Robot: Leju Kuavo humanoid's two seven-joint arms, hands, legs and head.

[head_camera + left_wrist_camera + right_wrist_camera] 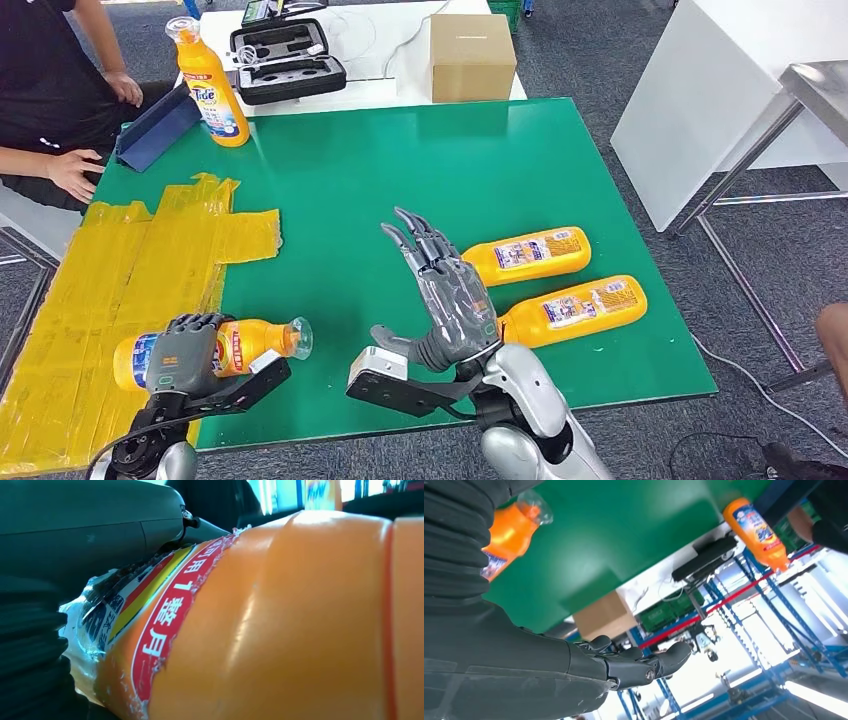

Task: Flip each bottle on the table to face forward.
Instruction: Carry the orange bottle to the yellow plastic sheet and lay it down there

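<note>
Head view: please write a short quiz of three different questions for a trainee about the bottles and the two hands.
1. True or false: the left hand grips an orange bottle above the edge of the yellow taped sheet.
2. How many orange bottles lie on the green table just beyond the right hand?
3. The upright Tide bottle stands: A) at the far left corner, B) between the hands, C) on the cardboard box.

Key: 1 true; 2 two; 3 A.
</note>
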